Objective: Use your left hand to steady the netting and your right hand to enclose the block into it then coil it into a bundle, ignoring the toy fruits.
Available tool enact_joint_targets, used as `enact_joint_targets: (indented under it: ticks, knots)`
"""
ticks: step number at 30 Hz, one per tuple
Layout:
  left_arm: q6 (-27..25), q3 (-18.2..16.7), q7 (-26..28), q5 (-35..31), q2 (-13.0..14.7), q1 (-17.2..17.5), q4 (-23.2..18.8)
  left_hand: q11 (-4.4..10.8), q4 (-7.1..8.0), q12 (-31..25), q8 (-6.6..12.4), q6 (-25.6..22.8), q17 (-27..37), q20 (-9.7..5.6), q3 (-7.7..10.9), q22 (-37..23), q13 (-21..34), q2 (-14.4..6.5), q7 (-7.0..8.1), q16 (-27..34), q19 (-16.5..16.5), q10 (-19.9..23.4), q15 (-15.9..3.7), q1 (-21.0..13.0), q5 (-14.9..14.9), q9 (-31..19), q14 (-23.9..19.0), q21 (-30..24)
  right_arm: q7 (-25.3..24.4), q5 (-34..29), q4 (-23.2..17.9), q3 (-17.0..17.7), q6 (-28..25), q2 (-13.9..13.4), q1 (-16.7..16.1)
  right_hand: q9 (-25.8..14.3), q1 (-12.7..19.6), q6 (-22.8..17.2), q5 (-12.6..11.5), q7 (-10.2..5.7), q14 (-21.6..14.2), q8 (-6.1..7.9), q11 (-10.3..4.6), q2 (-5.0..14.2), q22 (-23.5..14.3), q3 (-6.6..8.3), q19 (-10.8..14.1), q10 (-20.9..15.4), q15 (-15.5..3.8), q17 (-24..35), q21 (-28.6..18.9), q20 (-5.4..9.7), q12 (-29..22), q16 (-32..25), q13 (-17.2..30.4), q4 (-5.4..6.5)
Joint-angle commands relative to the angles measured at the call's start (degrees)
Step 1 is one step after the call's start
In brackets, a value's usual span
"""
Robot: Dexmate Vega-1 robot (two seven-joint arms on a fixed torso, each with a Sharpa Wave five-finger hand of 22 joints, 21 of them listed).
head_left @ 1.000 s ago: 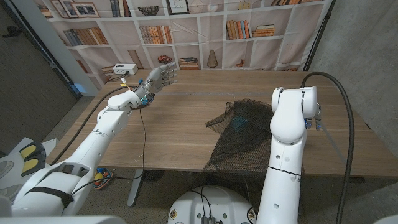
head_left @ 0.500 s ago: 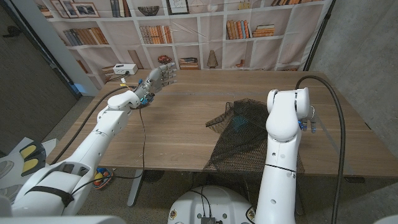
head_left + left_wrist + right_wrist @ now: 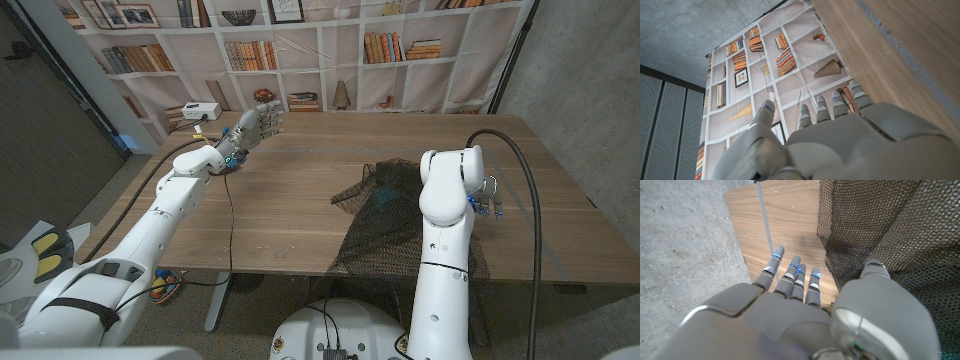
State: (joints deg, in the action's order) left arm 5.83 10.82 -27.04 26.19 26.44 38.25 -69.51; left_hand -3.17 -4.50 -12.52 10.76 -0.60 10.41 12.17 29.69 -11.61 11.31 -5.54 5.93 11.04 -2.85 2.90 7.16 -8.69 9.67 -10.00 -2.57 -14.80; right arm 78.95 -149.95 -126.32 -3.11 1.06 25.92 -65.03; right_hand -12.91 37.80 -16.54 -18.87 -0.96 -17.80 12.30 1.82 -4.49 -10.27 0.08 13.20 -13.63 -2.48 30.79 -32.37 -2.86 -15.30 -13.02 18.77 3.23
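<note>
Wooden table (image 3: 290, 215) as landmark. Bookshelf-printed backdrop (image 3: 330, 60) stands behind the table's far edge. Black netting (image 3: 385, 225) lies on the table's near right part, a fold raised toward the middle and its lower end draped over the near edge; a teal shape under the mesh near its upper middle, too dim to say if it is the block. Right arm (image 3: 445, 210) rises from the near edge and stands over the netting, hiding part of it. Right hand (image 3: 805, 315), seen in the right wrist view, held above the table's edge just beside the netting, fingers straight and apart, thumb over the mesh, grasping nothing. Left hand (image 3: 258, 122) raised above the table's far left part, well apart from the netting, fingers extended, released, holding nothing
</note>
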Motion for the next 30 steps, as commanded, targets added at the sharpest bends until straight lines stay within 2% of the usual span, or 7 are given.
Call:
enact_joint_targets:
  ticks: [1, 9, 12, 14, 18, 25, 30]
  knots:
    - [0.51, -0.04, -0.16, -0.12, 0.0, 0.0, 0.11, -0.21, -0.19, 0.13, -0.15, -0.06, 0.13, 0.11, 0.43, -0.28, 0.21, 0.18, 0.08, -0.16, -0.18, -0.41, 0.21, 0.47, 0.25, -0.19, -0.15, 0.23, 0.01, -1.68, 4.49, 1.58, -1.48, 0.04, 0.95, -0.24, 0.67, 0.32, -0.52, -0.01, 0.05, -0.25, -0.09, 0.04, -0.28, 0.02, 0.02, 0.17, -2.08, 0.17, 0.21, 0.63, -0.19, -0.25, 0.23, -0.3]
    - [0.41, -0.13, -0.17, -0.18, 0.31, 0.11, -0.29, -0.14, -0.2, 0.12, -0.16, -0.02, 0.14, 0.11, 0.41, -0.29, 0.21, 0.23, 0.1, -0.16, -0.18, -0.39, 0.21, 0.51, 0.25, -0.19, -0.15, 0.25, 0.01, -4.19, 7.55, 2.23, -2.7, 0.04, 1.33, -0.36, 1.07, -0.12, -0.92, -0.06, -0.15, -0.01, -0.2, -0.01, -0.31, -0.25, -0.12, -0.5, -2.14, 0.16, 0.48, 0.55, -0.57, -0.32, 0.34, -0.42]
    - [0.48, -0.16, -0.25, -0.14, 0.34, 0.11, -0.32, -0.13, -0.2, 0.14, -0.17, -0.01, 0.14, 0.11, 0.4, -0.29, 0.21, 0.24, 0.11, -0.15, -0.19, -0.43, 0.23, 0.52, 0.25, -0.19, -0.17, 0.25, 0.01, -6.75, 9.5, 2.2, -3.13, 0.04, 1.68, -0.54, 1.06, -1.09, -1.27, 0.02, -1.56, 0.43, -0.33, -0.07, -0.34, -0.66, 0.02, -1.86, -2.27, 0.22, 0.63, 0.17, -1.37, -0.83, 0.53, -0.34]
    - [0.51, -0.17, -0.2, -0.17, 0.36, 0.08, -0.31, -0.12, -0.21, 0.11, -0.17, -0.01, 0.14, 0.1, 0.4, -0.29, 0.22, 0.26, 0.11, -0.19, -0.21, -0.36, 0.24, 0.53, 0.25, -0.19, -0.08, 0.25, 0.01, -7.46, 10.37, 2.3, -3.62, 0.04, 1.8, -0.78, 0.78, -3.01, -1.61, -0.24, -3.22, 1.23, -0.55, -0.21, -0.37, -1.24, 0.05, -3.17, -2.6, 0.34, 0.85, -0.46, -2.26, -1.38, 0.79, -0.12]
    - [0.34, -0.15, -0.31, -0.13, 0.44, 0.02, -0.26, -0.17, -0.22, 0.13, -0.18, 0.01, 0.14, 0.1, 0.4, -0.29, 0.22, 0.27, 0.13, -0.19, -0.21, -0.41, 0.23, 0.54, 0.25, -0.19, -0.07, 0.26, 0.01, -7.5, 11.27, 2.57, -4.01, 0.04, 2.07, -0.9, 0.67, -3.32, -1.79, -0.31, -4.05, 1.35, -0.71, -0.41, -0.38, -1.61, 0.16, -3.74, -2.76, 0.39, 0.95, -0.87, -2.69, -1.62, 0.94, -0.05]
    - [0.47, -0.23, -0.53, 0.01, 0.38, -0.2, 0.24, -0.03, -0.23, 0.11, -0.17, 0.01, 0.13, 0.1, 0.41, -0.29, 0.22, 0.28, 0.15, -0.18, -0.2, -0.37, 0.24, 0.55, 0.25, -0.19, -0.08, 0.27, 0.01, -6.08, 11.83, 2.7, -3.51, 0.04, 2.34, -1.31, 2.02, -5.92, -2.59, -0.91, -5.94, 2.45, -1.28, -0.26, -0.41, -1.99, 0.33, -6.09, -4.01, 0.54, 1.36, -0.26, -4.3, -2.07, 1.43, -0.49]
    - [0.52, -0.27, -0.67, 0.04, 0.38, -0.31, 0.6, -0.01, -0.25, 0.11, -0.17, 0.01, 0.13, 0.1, 0.41, -0.29, 0.22, 0.3, 0.15, -0.18, -0.21, -0.38, 0.23, 0.56, 0.26, -0.19, -0.08, 0.28, 0.01, -5.1, 12.46, 2.81, -3.42, 0.04, 2.51, -1.74, 3.1, -8.56, -3.23, -1.59, -8.75, 3.64, -1.97, 0.02, -0.43, -2.35, 0.87, -8.56, -5.02, 0.85, 1.6, 0.03, -5.94, -2.98, 1.95, -0.78]
